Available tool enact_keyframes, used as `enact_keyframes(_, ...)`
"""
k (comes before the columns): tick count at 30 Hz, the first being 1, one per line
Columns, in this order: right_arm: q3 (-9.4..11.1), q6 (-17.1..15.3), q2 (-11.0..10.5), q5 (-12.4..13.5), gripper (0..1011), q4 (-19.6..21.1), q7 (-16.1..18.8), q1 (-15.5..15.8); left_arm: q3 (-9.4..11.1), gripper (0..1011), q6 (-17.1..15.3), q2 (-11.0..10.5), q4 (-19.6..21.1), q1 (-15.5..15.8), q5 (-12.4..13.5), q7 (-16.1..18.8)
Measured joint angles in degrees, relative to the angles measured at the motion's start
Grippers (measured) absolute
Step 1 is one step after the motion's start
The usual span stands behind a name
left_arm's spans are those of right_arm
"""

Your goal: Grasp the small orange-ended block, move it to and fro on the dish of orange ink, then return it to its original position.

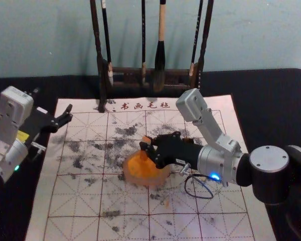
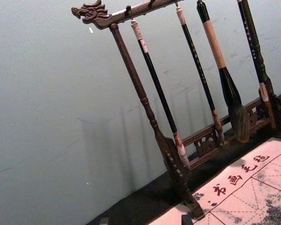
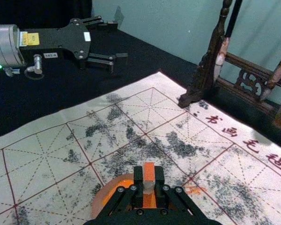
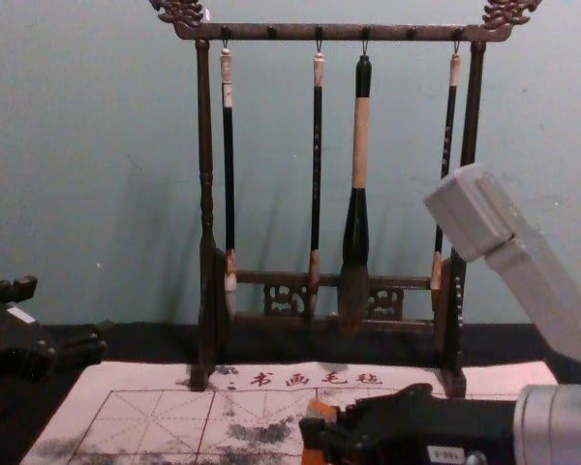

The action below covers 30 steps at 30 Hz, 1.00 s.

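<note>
Mat (image 1: 70, 206): orange smear (image 3: 194, 190) beside the dish; a drip on the return could add more. Left gripper (image 3: 121, 41) idle off the mat's left edge, fingers spread. Right gripper (image 3: 149, 180) over the dish, fingers closed on the block's sides. Dish (image 1: 163, 177), mid-mat: might skid toward the near edge if pressed hard sideways. Block (image 3: 149, 171) upright in the pinch; ink contact unclear. Drag could tilt it; wet sides could make it slip.
</note>
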<state>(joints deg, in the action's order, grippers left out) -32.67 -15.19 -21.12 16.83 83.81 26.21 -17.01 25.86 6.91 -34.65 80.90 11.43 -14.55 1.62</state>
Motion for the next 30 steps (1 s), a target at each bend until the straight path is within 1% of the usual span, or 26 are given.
enact_keyframes(11,1.0,0.1,-0.8,0.0,127,0.7,0.1,0.7,0.0,1001,0.0,0.0,0.0,0.0,0.0,0.0)
enact_keyframes(24,1.9,0.0,-2.8,0.6,127,2.3,0.8,2.3,0.0,1001,0.0,0.0,0.0,0.0,0.0,0.0)
enact_keyframes(30,1.9,-0.1,-3.4,0.9,127,3.2,1.0,3.0,0.0,1001,0.0,0.0,0.0,0.0,0.0,0.0)
